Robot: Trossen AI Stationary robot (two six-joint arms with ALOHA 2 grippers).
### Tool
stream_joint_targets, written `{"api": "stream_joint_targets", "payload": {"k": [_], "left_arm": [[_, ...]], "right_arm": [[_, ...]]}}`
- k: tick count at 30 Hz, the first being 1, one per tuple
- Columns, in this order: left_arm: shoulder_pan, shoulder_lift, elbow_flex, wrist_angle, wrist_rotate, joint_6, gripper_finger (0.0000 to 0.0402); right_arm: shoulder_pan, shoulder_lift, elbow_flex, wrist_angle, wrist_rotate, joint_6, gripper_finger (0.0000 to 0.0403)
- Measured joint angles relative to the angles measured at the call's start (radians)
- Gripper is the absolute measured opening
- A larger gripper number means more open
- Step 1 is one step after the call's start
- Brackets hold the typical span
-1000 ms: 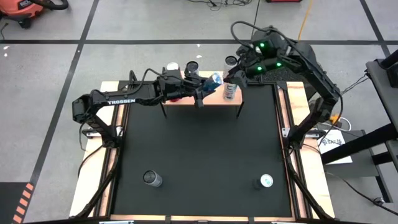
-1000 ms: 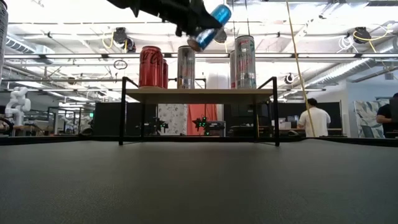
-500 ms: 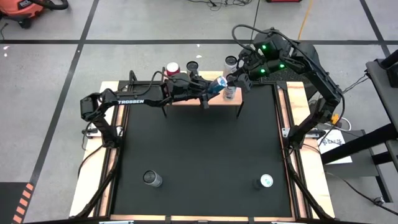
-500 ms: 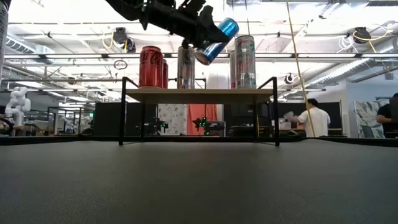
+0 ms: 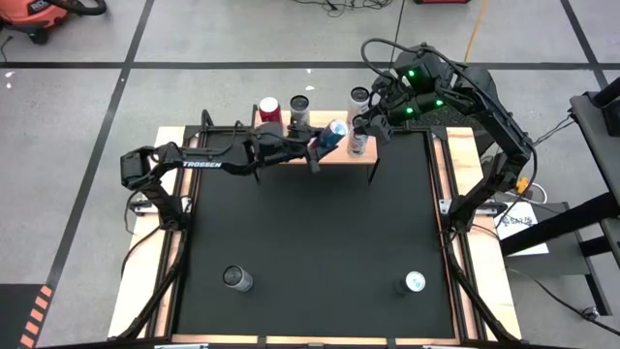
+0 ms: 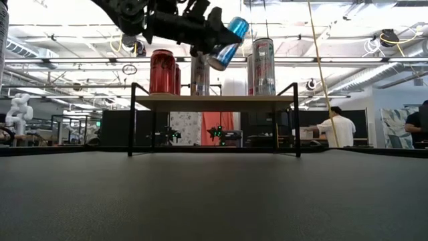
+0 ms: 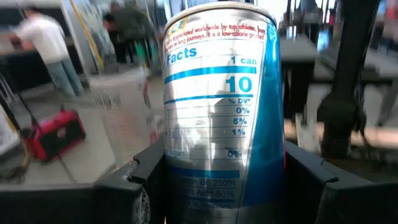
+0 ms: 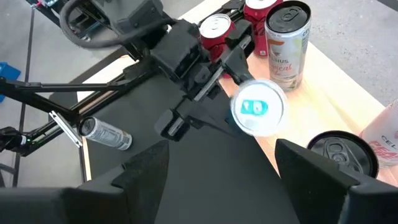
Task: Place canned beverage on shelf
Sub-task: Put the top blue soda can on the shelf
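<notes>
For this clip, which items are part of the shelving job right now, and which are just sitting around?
In the job:
- blue can, tilted, gripped in the left hand
- shelf, already carrying a red can and silver cans

Lying about:
- two cans on the black mat: near-left, near-right
- right hand, waiting above the shelf's right end

Black mat (image 5: 310,233) under me, pale wooden edges (image 5: 136,291) down both sides. Grey floor (image 5: 77,145) all round, crossed by black tape lines (image 5: 242,64). Red vacuum (image 5: 39,15) at the far left corner. White paper sheet (image 5: 518,221) lies off the mat's right side. Across the room, a person in a white shirt (image 6: 340,128) stands; a yellow cable (image 6: 314,47) hangs nearby. White jointed figure (image 6: 19,110) at far left, possibly another robot.
</notes>
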Motion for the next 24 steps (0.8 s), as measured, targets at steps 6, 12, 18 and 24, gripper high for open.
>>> {"api": "stream_joint_targets", "payload": {"k": [6, 12, 18, 24], "left_arm": [[0.000, 0.000, -0.107, 0.225, -0.011, -0.054, 0.0216], [-0.004, 0.000, -0.150, 0.302, -0.021, -0.076, 0.0216], [-0.029, 0.003, -0.160, 0.333, -0.112, -0.077, 0.0218], [-0.066, 0.050, -0.159, 0.389, -0.182, -0.077, 0.0219]], "right_arm": [[0.000, 0.002, 0.000, 0.000, 0.000, 0.013, 0.0274], [0.000, 0.005, -0.001, 0.003, 0.000, 0.011, 0.0274], [0.000, 0.007, -0.001, 0.025, 0.000, 0.012, 0.0274], [0.000, 0.008, -0.001, 0.038, 0.000, 0.010, 0.0274]]}}
